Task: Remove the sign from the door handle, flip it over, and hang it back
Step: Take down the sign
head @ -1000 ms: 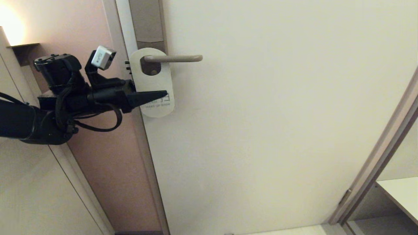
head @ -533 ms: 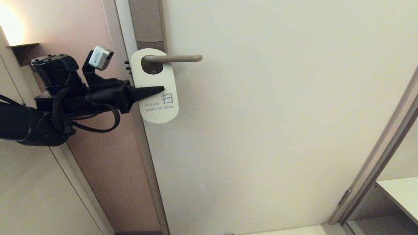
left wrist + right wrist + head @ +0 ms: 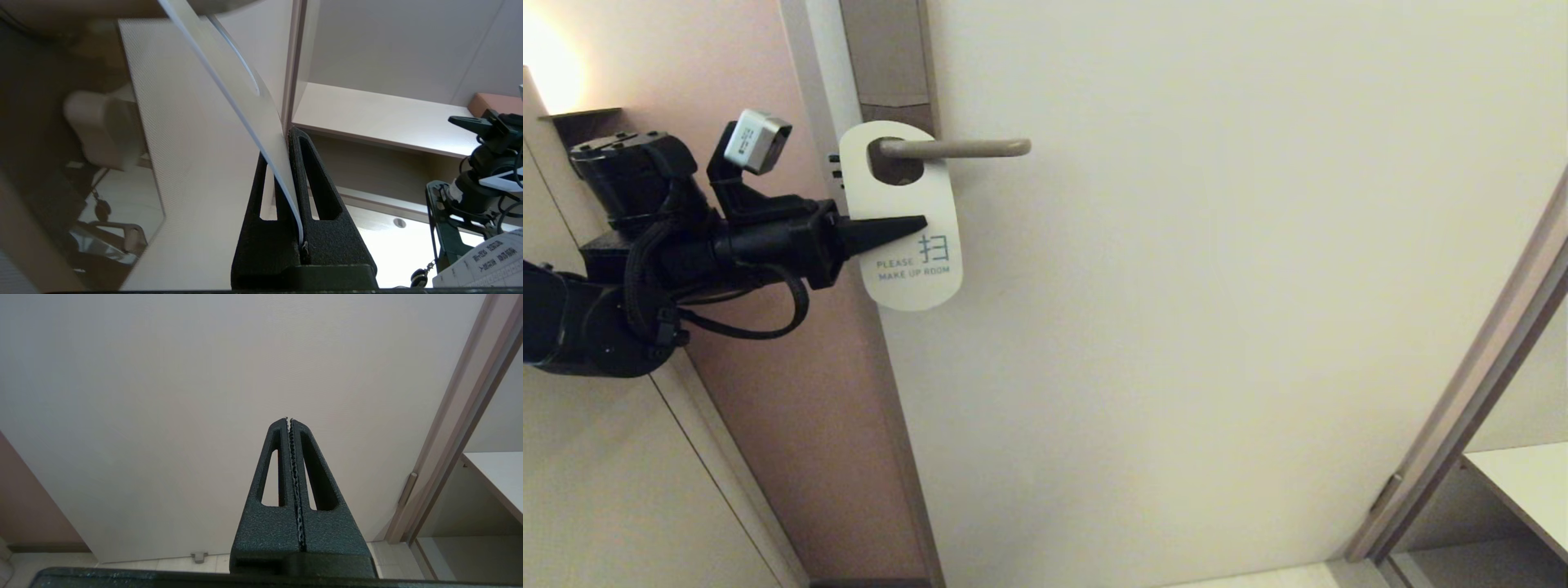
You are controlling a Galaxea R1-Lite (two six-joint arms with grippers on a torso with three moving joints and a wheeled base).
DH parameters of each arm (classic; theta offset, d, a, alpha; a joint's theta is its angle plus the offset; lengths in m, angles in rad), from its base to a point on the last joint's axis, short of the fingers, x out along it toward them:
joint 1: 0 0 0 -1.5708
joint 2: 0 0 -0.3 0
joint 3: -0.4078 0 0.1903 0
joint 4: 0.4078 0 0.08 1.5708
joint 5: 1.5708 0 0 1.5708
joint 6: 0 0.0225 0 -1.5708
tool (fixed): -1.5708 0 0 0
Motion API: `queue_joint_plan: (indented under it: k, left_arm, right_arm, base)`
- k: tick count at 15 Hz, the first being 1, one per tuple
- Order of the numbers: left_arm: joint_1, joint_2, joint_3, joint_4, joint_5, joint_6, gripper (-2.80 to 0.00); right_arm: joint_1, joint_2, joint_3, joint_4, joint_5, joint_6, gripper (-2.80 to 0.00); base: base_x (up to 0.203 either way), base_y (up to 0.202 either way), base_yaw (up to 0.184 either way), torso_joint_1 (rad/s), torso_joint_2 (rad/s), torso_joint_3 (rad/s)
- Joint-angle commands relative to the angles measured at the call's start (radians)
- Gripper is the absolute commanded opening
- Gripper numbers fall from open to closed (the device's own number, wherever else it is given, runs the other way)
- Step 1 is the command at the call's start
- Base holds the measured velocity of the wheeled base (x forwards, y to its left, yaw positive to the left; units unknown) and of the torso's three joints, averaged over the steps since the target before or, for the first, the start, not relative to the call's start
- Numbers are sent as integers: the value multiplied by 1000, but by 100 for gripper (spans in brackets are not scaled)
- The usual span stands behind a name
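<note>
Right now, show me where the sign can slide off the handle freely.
Free: the bare door right of the handle tip. Crowded: left of it, the sign sits by the backplate, with the left gripper shut on it.

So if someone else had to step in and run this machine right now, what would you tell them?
Left tool: shut on the sign, gripping its edge from the side; the left wrist view shows the card pinched between the fingers.
Right tool: shut, empty, parked low facing the door.
The sign hangs by its hole on the door handle, white "PLEASE MAKE UP ROOM" face outward.
Done: sign gripped.
Left: slide it off the handle's free end, turn it over, hang it back.
</note>
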Motion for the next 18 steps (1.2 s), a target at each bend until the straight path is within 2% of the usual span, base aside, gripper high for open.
queue_joint_plan:
  k: [1, 4, 14, 18]
  left_arm:
    - [1, -18, 3, -6, -1, 0, -280]
    - [1, -22, 6, -6, 55, 4, -280]
    - [1, -64, 69, -8, 69, 11, -280]
    - [1, -62, 75, -1, 95, 69, -280]
  right_arm:
    - [0, 0, 0, -1, 0, 0, -280]
    - [0, 0, 0, -1, 0, 0, -280]
    - [-1, 0, 0, -1, 0, 0, -280]
    - [-1, 0, 0, -1, 0, 0, -280]
  base:
    - [0, 0, 0, 0, 0, 0]
    - [0, 0, 0, 0, 0, 0]
    - [0, 0, 0, 0, 0, 0]
    - [0, 0, 0, 0, 0, 0]
